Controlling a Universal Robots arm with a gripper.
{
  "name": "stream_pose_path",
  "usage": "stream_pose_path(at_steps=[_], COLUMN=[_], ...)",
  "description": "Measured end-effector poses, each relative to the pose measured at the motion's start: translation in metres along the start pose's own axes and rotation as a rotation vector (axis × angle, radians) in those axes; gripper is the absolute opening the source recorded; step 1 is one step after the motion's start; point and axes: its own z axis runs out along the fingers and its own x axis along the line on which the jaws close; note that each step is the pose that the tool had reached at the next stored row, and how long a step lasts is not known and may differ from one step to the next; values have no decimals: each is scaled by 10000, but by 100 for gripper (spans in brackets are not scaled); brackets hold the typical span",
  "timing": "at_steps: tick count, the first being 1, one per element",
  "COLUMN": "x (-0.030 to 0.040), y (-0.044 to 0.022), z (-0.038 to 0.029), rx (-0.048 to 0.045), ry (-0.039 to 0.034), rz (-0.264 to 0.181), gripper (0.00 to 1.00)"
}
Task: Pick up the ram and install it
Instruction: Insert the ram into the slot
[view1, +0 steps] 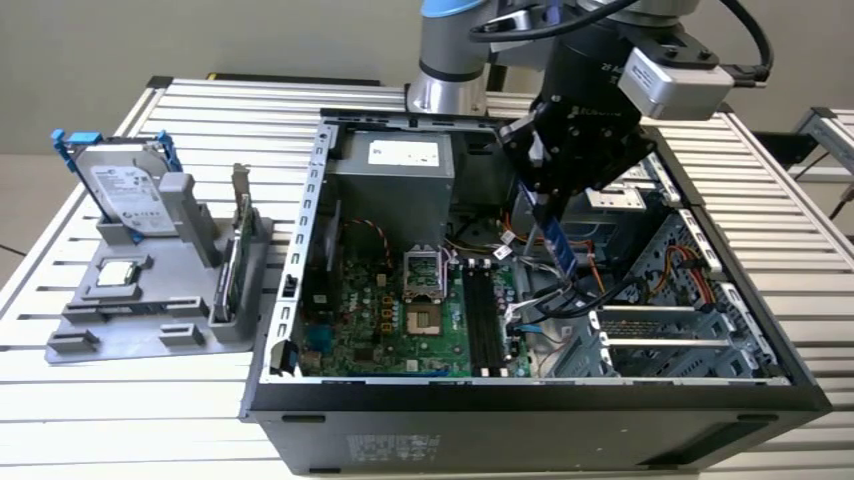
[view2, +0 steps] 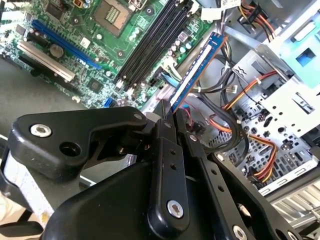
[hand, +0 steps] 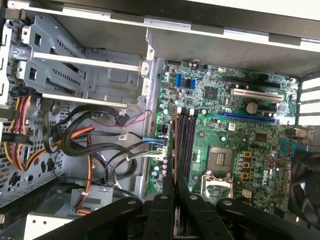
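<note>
Closed tight on the ram (view2: 192, 75): gripper (view2: 167, 117), black fingers (view2: 165, 150) pinching one end of the thin blue stick, seen edge-on in the first wrist view, its blue face showing in the second. In the first wrist view, the same ram (hand: 174, 165) rising as a narrow line from between the fingertips of the gripper (hand: 175, 187), lined up alongside the black memory slots (hand: 186, 140). Held in the air above the open computer case (view1: 534, 410), not seated in any slot. In the exterior view, ram (view1: 557, 235) hanging tilted below the gripper (view1: 550, 200), over the bundle of cables (view1: 574, 290) just toward the exterior view's right of the slots (view1: 483, 315). Beneath and beyond: green motherboard (view1: 387, 320) with a bare square processor socket (view1: 424, 320) beside the slots, grey power supply (view1: 394, 160) at the back of the case, metal drive cage (view1: 667, 335) with orange and yellow wires toward the exterior view's right. Farther off, toward the exterior view's left and well apart from the case: grey holder (view1: 127, 320) on the slatted table (view1: 774, 230), carrying an upright hard drive (view1: 127, 195) with blue rails, a small square chip (view1: 118, 272), and an expansion card (view1: 238, 260) standing on edge.
</note>
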Motion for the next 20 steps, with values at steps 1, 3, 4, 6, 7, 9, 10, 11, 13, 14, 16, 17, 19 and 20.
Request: stream_pose_path(at_steps=[1,3,4,6,7,9,10,11,13,14,16,17,19,20], x=[0,1,1,1,1,1,1,1,1,1,2,2,2,2], y=[0,-1,-1,-2,-2,-3,-3,-3,-3,-3,-4,-4,-4,-4], z=[3,10,13,19,21,25,27,28,30,31,37,39,42,43], rx=[-19,-58,-77,-108,-122,-144,-151,-155,-158,-159,-169,-173,-183,-188], ry=[-2,-6,-7,-10,-12,-14,-15,-15,-15,-15,-16,-16,-18,-18], rz=[0,2,2,3,3,4,4,4,5,5,5,5,6,6], gripper=[0,0,0,0,0,0,0,0,0,0,0,0,0,0])
